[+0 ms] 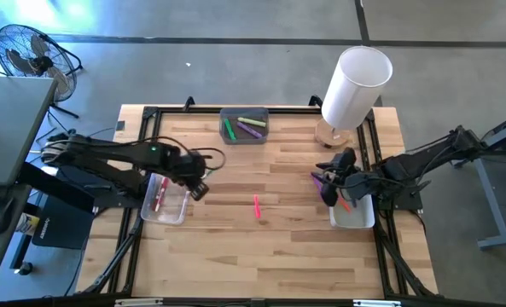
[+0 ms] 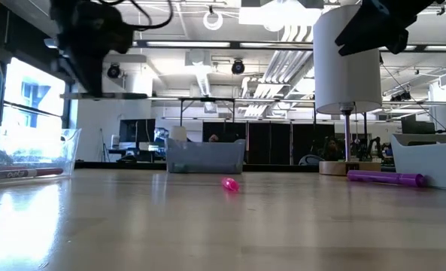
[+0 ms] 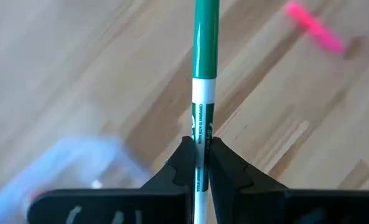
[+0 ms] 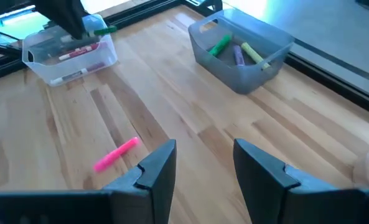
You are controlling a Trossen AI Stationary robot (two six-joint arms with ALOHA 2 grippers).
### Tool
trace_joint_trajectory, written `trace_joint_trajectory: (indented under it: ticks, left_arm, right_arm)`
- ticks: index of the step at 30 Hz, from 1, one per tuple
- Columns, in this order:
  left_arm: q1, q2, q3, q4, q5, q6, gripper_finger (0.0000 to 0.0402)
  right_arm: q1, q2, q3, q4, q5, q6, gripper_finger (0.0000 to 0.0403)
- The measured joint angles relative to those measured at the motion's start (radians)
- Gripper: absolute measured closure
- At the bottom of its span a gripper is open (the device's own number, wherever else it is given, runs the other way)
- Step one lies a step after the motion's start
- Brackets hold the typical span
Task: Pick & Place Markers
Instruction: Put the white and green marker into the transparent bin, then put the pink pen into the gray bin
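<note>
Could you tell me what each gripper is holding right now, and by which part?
The left gripper pinches a green marker on its white barrel. The right gripper is open and empty.

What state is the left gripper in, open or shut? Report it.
Shut on the green marker. In the left wrist view, the left gripper pinches the marker's white barrel between its fingers, above the clear bin.

Wooden table (image 1: 261,247), white cylinder (image 1: 355,85), floor fan (image 1: 31,53), grey bin (image 1: 244,136)
</note>
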Motion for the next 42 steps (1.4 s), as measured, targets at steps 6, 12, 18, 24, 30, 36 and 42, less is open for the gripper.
trace_joint_trajectory:
  ticks: [6,12,18,24,30,36,42]
  left_arm:
    - [-0.053,-0.066,-0.005,-0.216,-0.005,-0.262,0.0387]
    - [-0.14,-0.07,-0.014,-0.356,0.001,-0.425,0.0387]
    - [-0.219,-0.07,-0.126,-0.34,0.098,-0.542,0.0387]
    - [-0.27,-0.069,-0.196,-0.23,0.103,-0.582,0.0361]
    - [-0.269,-0.069,-0.197,-0.203,0.081,-0.61,0.0278]
    - [-0.269,-0.071,-0.197,-0.208,0.088,-0.617,0.0236]
    - [-0.269,-0.096,-0.113,-0.187,-0.017,-0.638,0.0242]
  right_arm:
    - [-0.053,0.071,0.0,0.064,-0.03,0.002,0.0254]
    - [-0.116,0.149,0.0,0.182,-0.151,-0.045,0.0254]
    - [-0.156,0.201,0.0,0.287,-0.245,-0.112,0.0254]
    - [-0.186,0.215,0.0,0.352,-0.321,-0.162,0.0254]
    - [-0.213,0.215,0.0,0.352,-0.33,-0.163,0.0254]
    - [-0.237,0.215,0.0,0.355,-0.383,-0.164,0.0254]
    - [-0.236,0.215,0.0,0.356,-0.388,-0.217,0.0254]
